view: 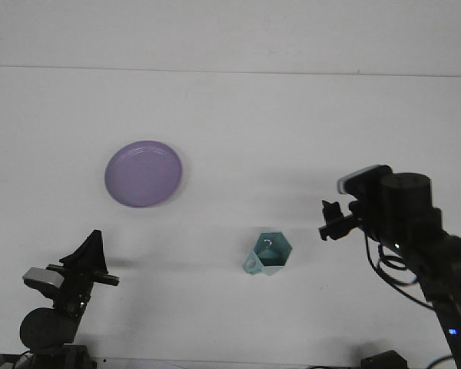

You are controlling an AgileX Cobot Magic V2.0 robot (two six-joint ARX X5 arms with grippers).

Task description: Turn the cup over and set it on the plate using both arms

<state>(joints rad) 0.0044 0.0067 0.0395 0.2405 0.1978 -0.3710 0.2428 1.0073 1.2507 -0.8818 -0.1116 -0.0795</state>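
The white table (292, 123) carries a purple plate (144, 173) at far left. The right hand (330, 221) hangs released, right of the teal cup (268, 254), which stands free, mouth up. Left hand (88, 260) moves near-left; grip unclear.

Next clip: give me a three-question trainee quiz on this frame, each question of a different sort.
1. True or false: the teal cup sits on the purple plate.
2. Which gripper is nearer the cup? A) the left gripper B) the right gripper
3. Fill in: the cup stands with its opening facing ____.

Key:
1. False; it stands on the white table, apart from the plate.
2. B
3. up; its inside shows.
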